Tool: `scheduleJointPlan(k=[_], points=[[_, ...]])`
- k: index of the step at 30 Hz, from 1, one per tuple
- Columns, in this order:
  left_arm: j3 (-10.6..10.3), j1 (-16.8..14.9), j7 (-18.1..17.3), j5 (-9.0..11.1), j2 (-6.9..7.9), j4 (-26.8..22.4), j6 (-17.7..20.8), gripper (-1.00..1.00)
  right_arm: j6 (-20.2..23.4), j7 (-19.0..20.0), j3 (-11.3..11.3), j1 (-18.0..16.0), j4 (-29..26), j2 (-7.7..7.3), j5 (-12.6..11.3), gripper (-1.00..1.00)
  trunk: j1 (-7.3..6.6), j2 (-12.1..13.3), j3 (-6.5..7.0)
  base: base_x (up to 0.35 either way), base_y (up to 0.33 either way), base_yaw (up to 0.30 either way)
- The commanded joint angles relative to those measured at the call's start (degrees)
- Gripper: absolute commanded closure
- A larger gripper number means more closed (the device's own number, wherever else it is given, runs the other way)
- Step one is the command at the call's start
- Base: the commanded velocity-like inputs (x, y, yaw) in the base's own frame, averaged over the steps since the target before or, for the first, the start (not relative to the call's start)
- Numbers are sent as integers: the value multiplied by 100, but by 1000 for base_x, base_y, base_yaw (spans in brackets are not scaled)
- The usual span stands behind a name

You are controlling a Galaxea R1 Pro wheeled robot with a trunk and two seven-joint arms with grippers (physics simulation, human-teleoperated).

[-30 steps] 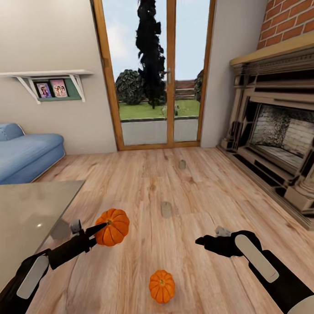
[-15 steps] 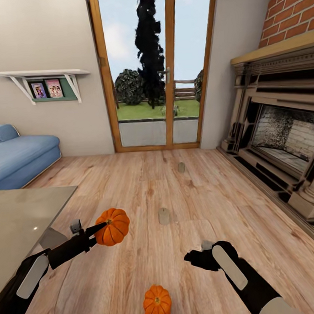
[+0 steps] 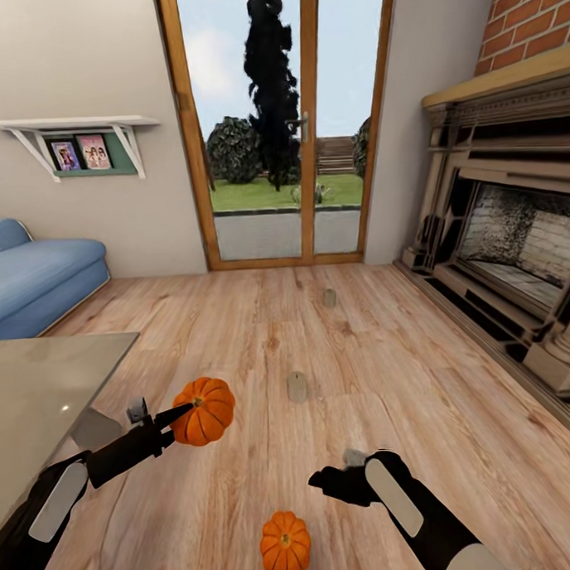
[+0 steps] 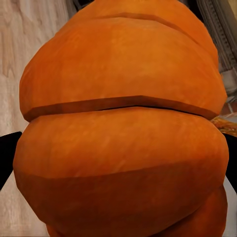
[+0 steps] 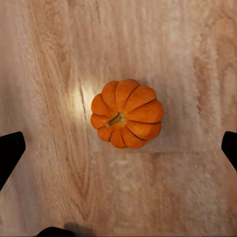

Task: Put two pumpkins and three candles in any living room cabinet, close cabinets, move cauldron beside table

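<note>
Nearest to me on the head view, the smaller pumpkin [image 3: 285,544] sits on the plank floor [image 3: 456,410], with my right gripper [image 3: 325,481] hovering just above and beyond it. The right wrist view gives what the head view cannot: I look straight down on that pumpkin [image 5: 127,114], stem up, and my two fingertips [image 5: 10,150] show spread wide at either edge, well clear of it.

To the left, my left gripper [image 3: 176,417] is clamped on the larger pumpkin [image 3: 205,411], held off the floor beside the grey table [image 3: 41,395]. Its wrist view shows orange ribs [image 4: 121,128] pressed close, with dark fingers at both sides.

Farther out, one candle [image 3: 297,387] stands on the floor, and a second candle [image 3: 329,298] stands beyond it toward the glass doors [image 3: 278,128]. The sofa [image 3: 36,275] lies left, the fireplace [image 3: 507,250] right.
</note>
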Motion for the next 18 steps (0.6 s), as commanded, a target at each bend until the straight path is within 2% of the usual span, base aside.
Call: scheduleJointPlan(k=[1, 7, 10, 13, 15, 18], points=[[4, -3, -12, 28, -3, -2, 37, 100, -83, 16, 9, -4, 42, -1, -60, -100, 1, -4, -28, 0, 0, 0], [-10, -3, -12, 31, -18, -24, 38, 100, -344, 146, 9, -3, 151, -1, -25, -100, 16, -12, -161, 0, 0, 0], [-11, -3, -10, 52, -62, -199, 55, 100, -575, 153, 9, -9, 265, 12, 293, -100, 24, -16, -228, 0, 0, 0], [-2, -23, 32, 38, -143, -324, 266, 100, -794, 175, 9, -39, 393, 21, 640, -100, 32, -20, -294, 0, 0, 0], [10, -40, 214, 31, -173, -385, 447, 100, -902, 244, 9, -57, 442, 24, 754, -100, 37, -23, -338, 0, 0, 0], [46, -63, 682, 60, -236, -421, 543, 100, -969, 341, 9, -90, 502, 25, 830, -100, 45, -27, -405, 0, 0, 0]])
